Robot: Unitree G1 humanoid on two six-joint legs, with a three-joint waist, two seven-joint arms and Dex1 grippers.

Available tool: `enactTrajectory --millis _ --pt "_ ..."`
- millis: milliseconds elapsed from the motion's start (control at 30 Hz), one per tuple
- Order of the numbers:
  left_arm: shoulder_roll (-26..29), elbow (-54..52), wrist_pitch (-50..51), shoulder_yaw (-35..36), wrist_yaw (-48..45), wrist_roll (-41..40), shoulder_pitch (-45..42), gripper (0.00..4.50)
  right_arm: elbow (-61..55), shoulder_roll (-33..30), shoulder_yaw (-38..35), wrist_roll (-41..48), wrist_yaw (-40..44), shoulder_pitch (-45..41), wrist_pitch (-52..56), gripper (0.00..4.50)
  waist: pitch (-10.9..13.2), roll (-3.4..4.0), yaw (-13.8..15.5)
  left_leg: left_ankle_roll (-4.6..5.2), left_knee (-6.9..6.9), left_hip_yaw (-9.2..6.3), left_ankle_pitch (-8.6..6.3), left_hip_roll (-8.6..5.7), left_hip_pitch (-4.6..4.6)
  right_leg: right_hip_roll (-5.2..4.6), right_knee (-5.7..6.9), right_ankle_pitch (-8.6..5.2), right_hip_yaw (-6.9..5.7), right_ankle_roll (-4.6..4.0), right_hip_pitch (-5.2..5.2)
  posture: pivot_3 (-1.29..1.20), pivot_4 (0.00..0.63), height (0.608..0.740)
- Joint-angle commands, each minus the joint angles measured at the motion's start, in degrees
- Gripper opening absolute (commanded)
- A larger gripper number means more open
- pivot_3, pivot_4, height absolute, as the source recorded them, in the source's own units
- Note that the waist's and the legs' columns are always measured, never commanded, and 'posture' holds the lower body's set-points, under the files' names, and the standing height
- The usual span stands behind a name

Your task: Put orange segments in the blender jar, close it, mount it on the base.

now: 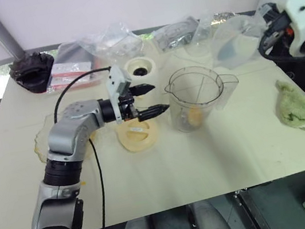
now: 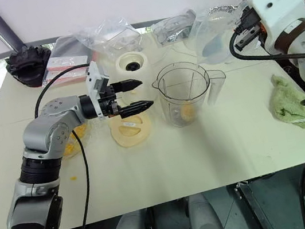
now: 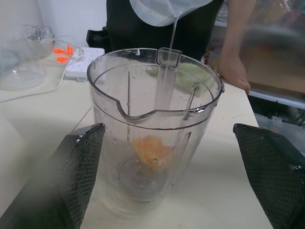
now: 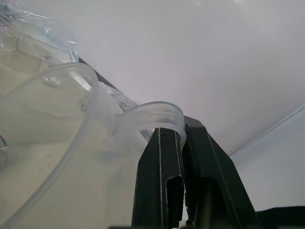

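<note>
Head views: the blender jar (image 1: pixel 195 97) stands upright mid-table, orange segments (image 1: pixel 194 116) at its bottom; the left gripper (image 1: pixel 151 99) hovers beside it, jaws spread, above a lid (image 1: pixel 137 134); the base (image 1: pixel 141 68) sits behind. Left wrist view: water streams into the jar. Right wrist view: the right gripper (image 4: pixel 183 143) pinches a clear cup (image 4: pixel 66 143) by its handle.

Left arm: silver, bent at the elbow, reaching across from the robot's left, forearm roughly level, wrist turned so the left end effector (image 1: pixel 151 99) points toward the robot's right. Its two black fingers (image 3: pixel 78 171) stand wide apart, nothing between them. Right arm: raised high at the robot's right, white wrist housing uppermost, black cables looping beneath. Right end effector (image 4: pixel 183 138): the two black fingers pressed together, pinching the curved handle of a clear plastic cup (image 4: pixel 57 143).
</note>
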Motion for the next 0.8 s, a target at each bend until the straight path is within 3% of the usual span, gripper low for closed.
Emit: enactTrajectory --millis 33,400,800 --pt "0.2 -2.1 -0.3 1.2 0.1 -0.8 -1.5 4.5 -2.4 -0.9 -1.8 -1.5 0.1 -1.3 -1.6 0.02 0.0 0.0 0.0 0.0 0.0 0.0 0.0 0.0 0.0 0.0 0.0 0.0 0.0 0.0 0.0 0.0 0.15 0.74" --pt "0.4 -1.9 -0.5 1.0 -0.3 -0.6 -1.5 4.5 -1.6 2.0 -5.2 -0.8 -1.5 -1.2 1.5 0.02 0.0 0.0 0.0 0.0 0.0 0.0 0.0 0.0 0.0 0.0 0.0 0.0 0.0 0.0 0.0 0.0 0.15 0.74" --pt "0.5 -2.1 -0.4 0.9 -0.4 -0.7 -1.3 4.5 2.1 18.3 -26.1 6.6 -15.3 -8.8 22.1 0.02 0.0 -0.01 0.1 0.0 0.01 -0.03 0.0 0.0 -0.01 -0.01 0.05 0.01 -0.01 0.0 0.0 0.0 0.15 0.74"
